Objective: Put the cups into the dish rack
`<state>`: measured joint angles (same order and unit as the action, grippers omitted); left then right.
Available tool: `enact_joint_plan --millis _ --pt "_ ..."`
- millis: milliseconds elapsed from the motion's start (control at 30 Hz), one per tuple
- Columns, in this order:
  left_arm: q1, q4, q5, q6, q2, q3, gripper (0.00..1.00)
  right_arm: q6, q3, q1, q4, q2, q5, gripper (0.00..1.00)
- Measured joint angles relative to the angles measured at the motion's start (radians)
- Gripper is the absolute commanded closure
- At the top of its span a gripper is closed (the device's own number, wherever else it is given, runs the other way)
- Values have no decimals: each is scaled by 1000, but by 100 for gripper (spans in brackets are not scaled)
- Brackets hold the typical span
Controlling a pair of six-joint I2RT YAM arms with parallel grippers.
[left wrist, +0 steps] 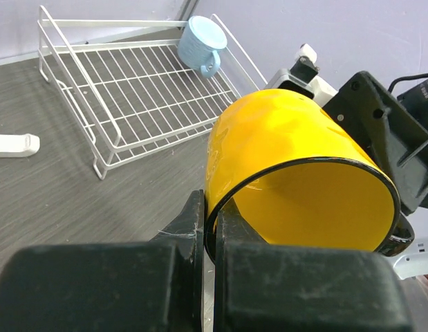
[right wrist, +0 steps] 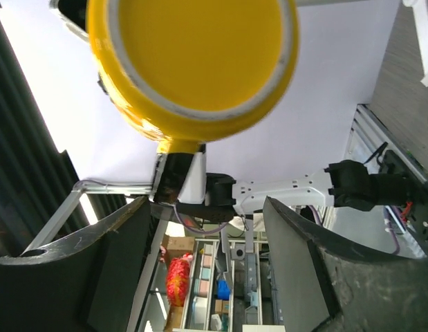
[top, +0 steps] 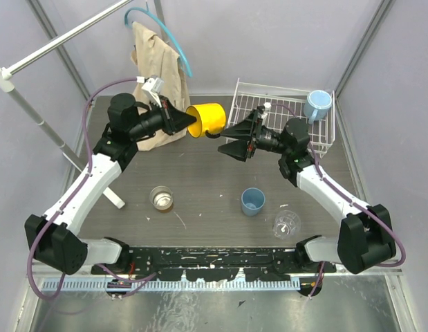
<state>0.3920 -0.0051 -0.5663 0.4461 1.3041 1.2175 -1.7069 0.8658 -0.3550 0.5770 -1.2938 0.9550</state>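
Note:
My left gripper (top: 180,119) is shut on the rim of the yellow-orange mug (top: 208,120) and holds it on its side in the air, its mouth toward that gripper (left wrist: 212,228). The mug (left wrist: 290,162) takes up the right middle part of the left wrist view. My right gripper (top: 226,138) is open and empty, just right of the mug, whose base (right wrist: 193,59) faces it. The white wire dish rack (top: 283,111) stands at the back right with the light blue handled mug (top: 317,105) in its far corner. The metal cup (top: 160,198), small blue tumbler (top: 253,201) and clear glass cup (top: 286,224) stand on the table.
A white pole clothes stand (top: 34,111) crosses the left side, with a beige cloth (top: 158,76) hanging at the back. A small white object (left wrist: 13,144) lies on the table left of the rack. Grey walls close in the table.

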Motion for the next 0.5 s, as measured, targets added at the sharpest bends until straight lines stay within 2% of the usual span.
enact_joint_plan --millis 300,500 --pt "0 41 -48 13 25 -27 100 -85 0 -18 98 -2 -31 30" --pt "0 91 -71 36 32 -29 100 -117 8 -45 136 -32 -55 38"
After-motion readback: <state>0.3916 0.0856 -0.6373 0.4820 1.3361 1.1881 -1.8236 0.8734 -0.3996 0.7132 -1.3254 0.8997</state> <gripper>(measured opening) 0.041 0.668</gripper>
